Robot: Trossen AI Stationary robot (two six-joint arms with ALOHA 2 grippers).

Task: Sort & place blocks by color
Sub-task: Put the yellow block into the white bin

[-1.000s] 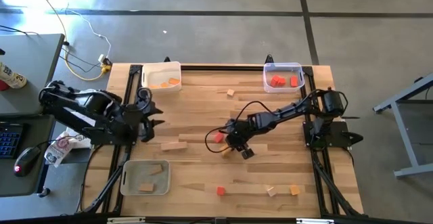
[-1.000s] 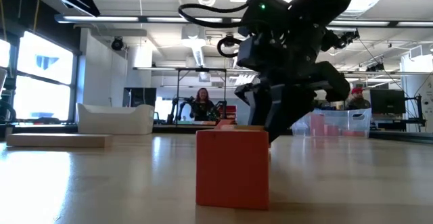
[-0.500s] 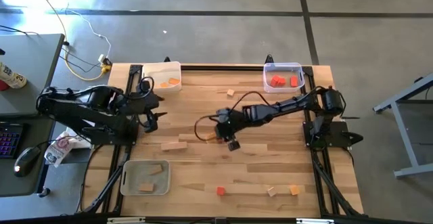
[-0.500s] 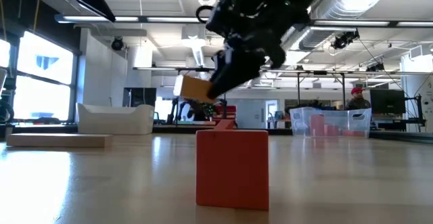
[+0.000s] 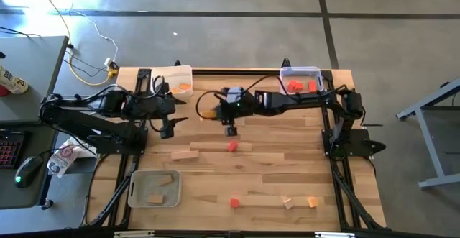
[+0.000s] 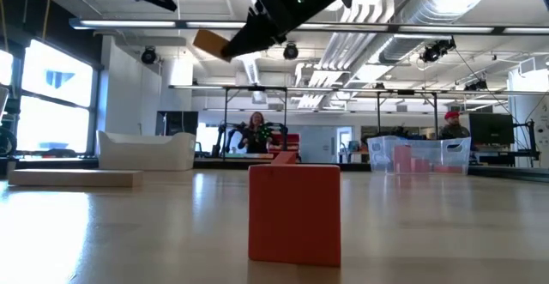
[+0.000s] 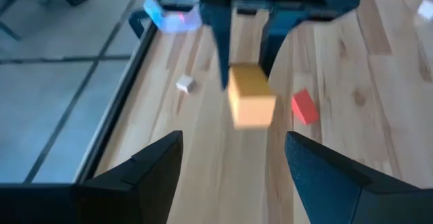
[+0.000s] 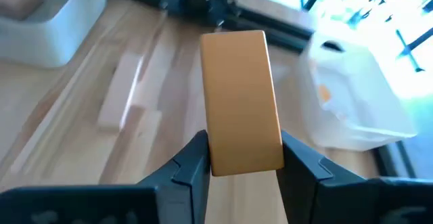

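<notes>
My right gripper point(image 8: 243, 158) is shut on an orange block point(image 8: 240, 99) and holds it high over the table's middle, left of centre point(image 5: 208, 113); the low view shows the orange block point(image 6: 210, 42) well above the tabletop. My left gripper point(image 7: 233, 160) stands open just left of it point(image 5: 176, 116), facing the orange block point(image 7: 250, 101) with nothing between its fingers. A red block point(image 5: 231, 146) rests flat on the table below, large in the low view point(image 6: 294, 213). More blocks lie near the front edge: red point(image 5: 234, 203), tan point(image 5: 288, 203), orange point(image 5: 313, 202). My right gripper pinches the orange block between its two fingers point(image 8: 193, 163), on the two long sides at the end nearest the wrist point(image 8: 247, 153). The fingers come from the table's right, slanting down, and lie along the block. The rest of it sticks out past the fingertips, lifted clear.
A white tray point(image 5: 172, 75) with orange blocks stands at the far left, a clear tray point(image 5: 300, 72) with red blocks at the far right, a grey tray point(image 5: 136, 191) with tan blocks at the near left. A long tan bar point(image 5: 184, 154) lies left of the red block.
My right gripper has lifted the orange block off the table beside the red block and carried it up and toward the far left, nearer my left gripper. My left gripper has swung a little toward the table's middle. The red block has stayed put.
</notes>
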